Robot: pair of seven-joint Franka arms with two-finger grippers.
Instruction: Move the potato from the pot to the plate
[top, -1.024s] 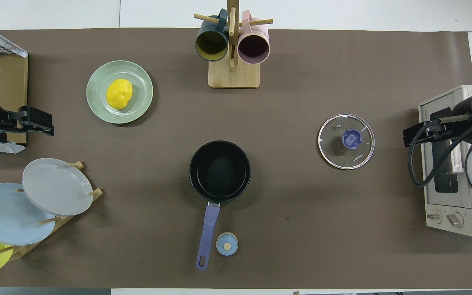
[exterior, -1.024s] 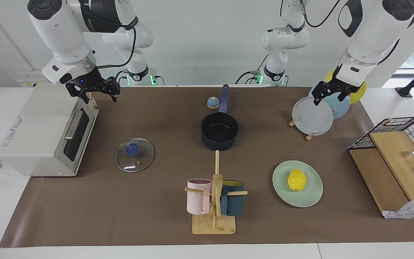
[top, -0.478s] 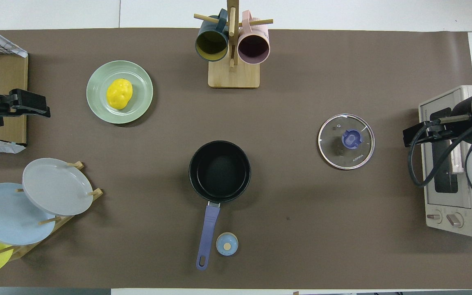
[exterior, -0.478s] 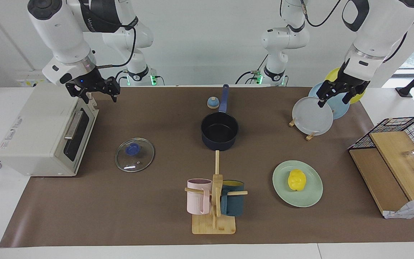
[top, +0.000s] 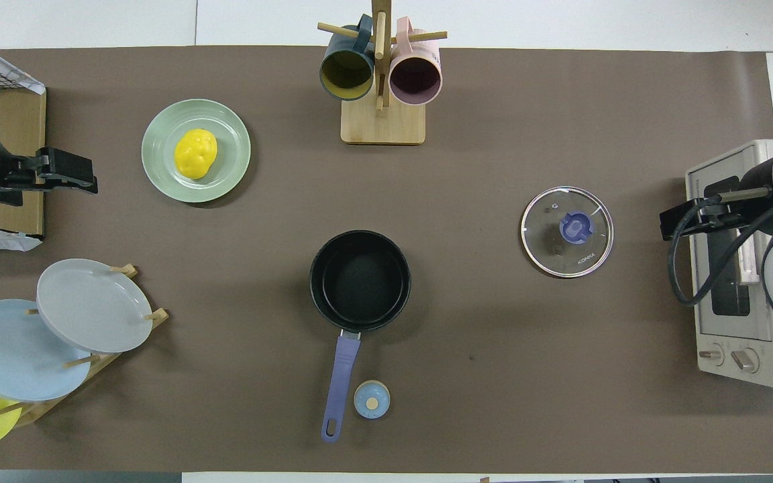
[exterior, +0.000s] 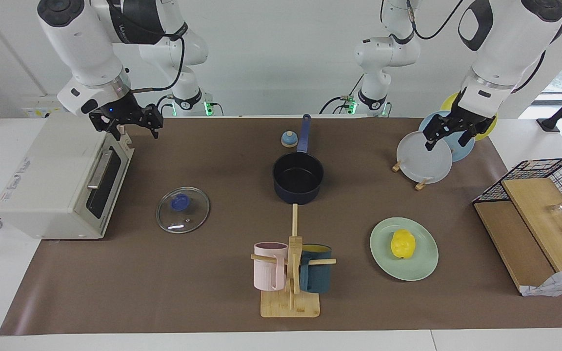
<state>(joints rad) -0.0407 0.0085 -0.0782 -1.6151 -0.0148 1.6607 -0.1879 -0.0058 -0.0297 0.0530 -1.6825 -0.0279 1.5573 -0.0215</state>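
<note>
The yellow potato (exterior: pixel 402 243) (top: pixel 195 153) lies on the mint-green plate (exterior: pixel 425 265) (top: pixel 229 181). The navy pot (exterior: pixel 298 178) (top: pixel 359 280) stands mid-table, empty, with its blue handle (top: pixel 339 382) pointing toward the robots. My left gripper (exterior: pixel 444 139) (top: pixel 84 180) is open and empty, raised over the mat between the plate rack and the mint-green plate. My right gripper (exterior: pixel 127 127) (top: pixel 668 225) is open and empty, and waits raised over the toaster oven's front.
A glass lid (exterior: pixel 182 209) (top: pixel 566 231) lies toward the right arm's end beside a toaster oven (exterior: pixel 51 180). A mug rack (exterior: pixel 291 273) stands farther from the robots than the pot. A plate rack (exterior: pixel 422 158), a wire basket with boards (exterior: pixel 534 195) and a small bell (exterior: pixel 288 139) are also here.
My left gripper has shifted a little in the air near the plate rack, staying empty. The potato, plate, pot and right arm have not moved.
</note>
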